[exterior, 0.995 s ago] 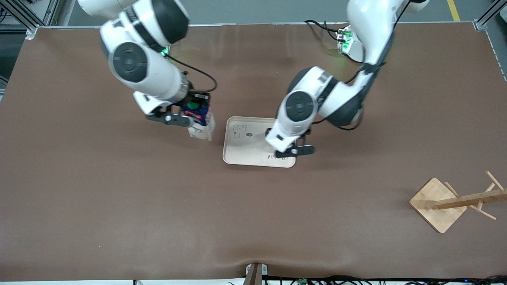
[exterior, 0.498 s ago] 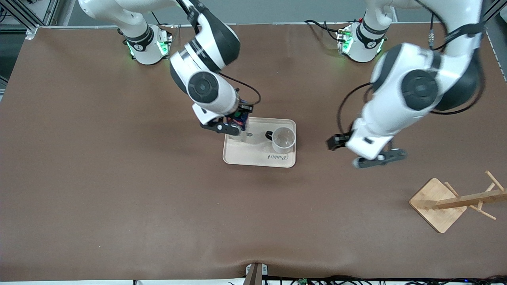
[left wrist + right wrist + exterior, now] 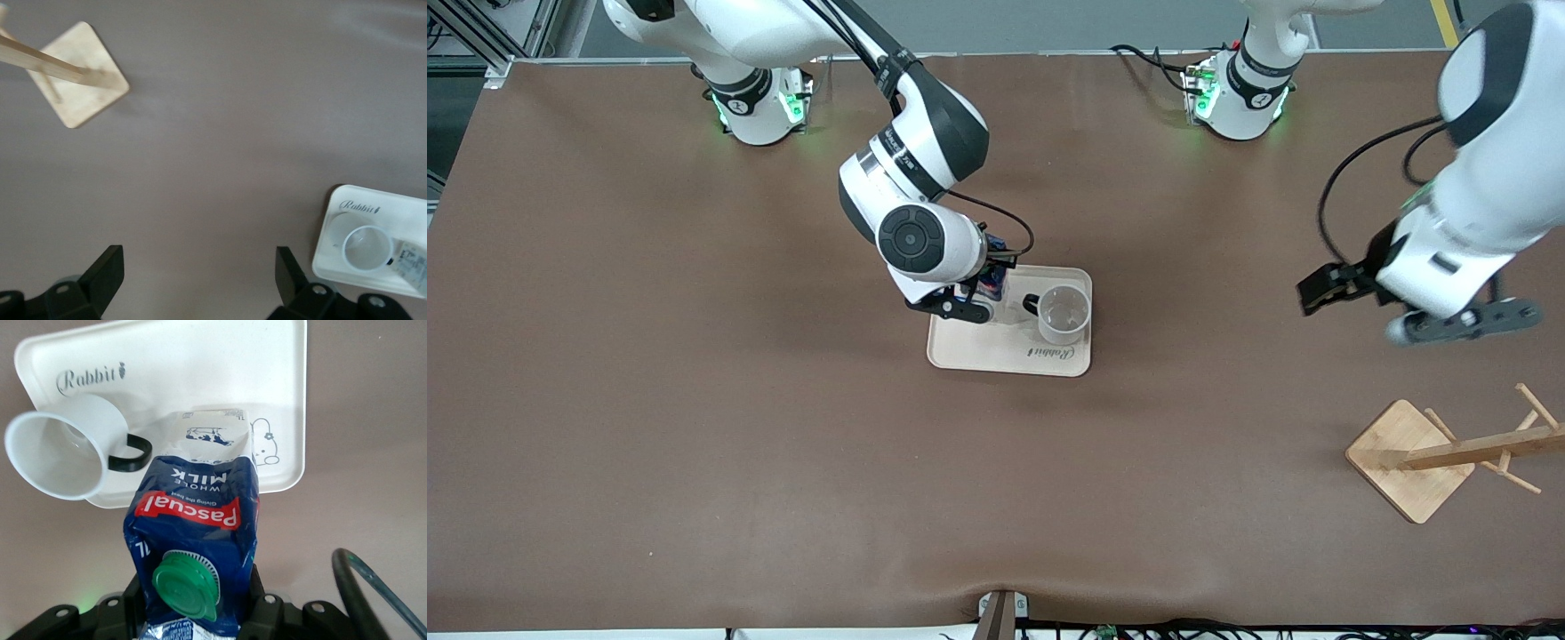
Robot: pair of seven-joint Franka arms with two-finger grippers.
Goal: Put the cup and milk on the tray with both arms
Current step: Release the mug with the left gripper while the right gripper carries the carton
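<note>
A: Looking from the front, the right gripper (image 3: 967, 307) hangs over the tray (image 3: 996, 356), but its wrist hides most of the milk (image 3: 993, 277).

B: The right wrist view fills that in: the fingers are clamped on the milk's (image 3: 193, 547) blue top, green cap up. Its base seems to sit on the tray (image 3: 200, 367), though I can't be sure.

A: And the cup (image 3: 1064, 315)?

B: Standing on the tray, black handle toward the carton, just beside it.

A: The left gripper (image 3: 1463, 324) hovers over bare table near the wooden rack (image 3: 1414, 460).

B: Its wrist view shows the fingers (image 3: 107, 273) spread wide, holding nothing.
</note>
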